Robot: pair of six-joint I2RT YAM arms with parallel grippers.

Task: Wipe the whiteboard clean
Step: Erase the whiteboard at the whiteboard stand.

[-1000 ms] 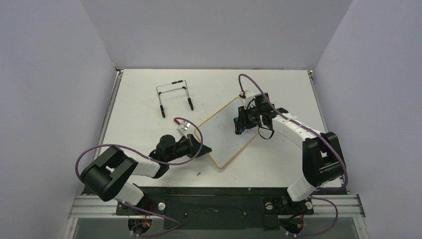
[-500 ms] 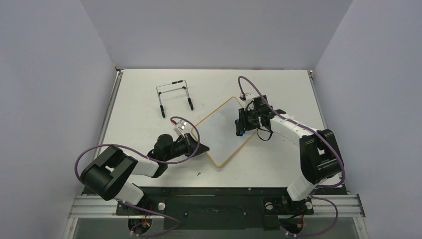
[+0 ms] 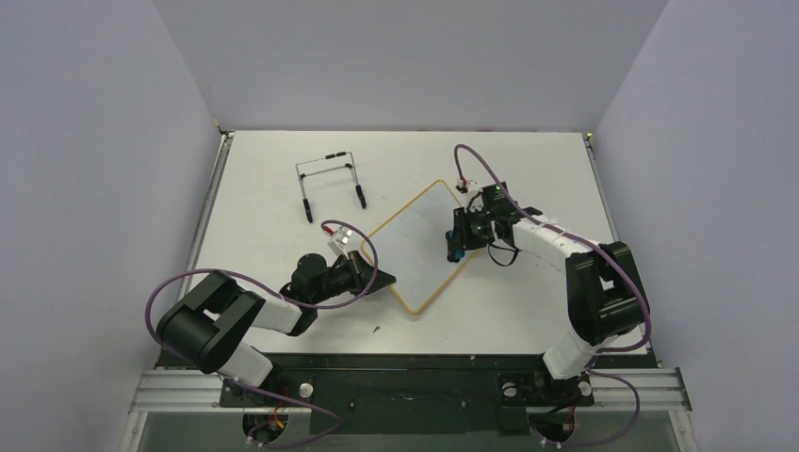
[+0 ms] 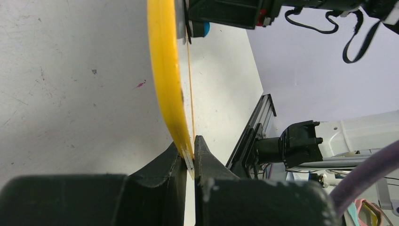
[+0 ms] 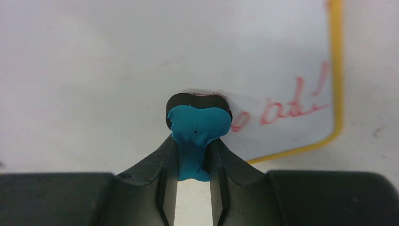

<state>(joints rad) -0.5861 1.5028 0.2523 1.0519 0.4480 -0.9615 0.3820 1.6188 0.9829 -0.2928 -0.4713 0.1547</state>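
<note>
The right gripper [image 5: 193, 143] pinches a blue bone-shaped eraser [image 5: 197, 123], whose dark felt face presses on the whiteboard [image 5: 117, 52]; the board is smooth and glossy white, with a thin yellow frame and rounded corners; red handwriting [image 5: 287, 106] stands just beside the eraser, near the frame. The left gripper [image 4: 188, 153], with black wedge fingers, is clamped on the board's rim; only its wrist view shows the board edge-on. The overhead view alone shows the board sitting diamond-wise at mid-table between the arms, with a silver wire easel stand [image 3: 330, 184] well apart at the far left; the table [image 3: 528, 311] is matte white and faintly scuffed; plain pale walls enclose three sides.
</note>
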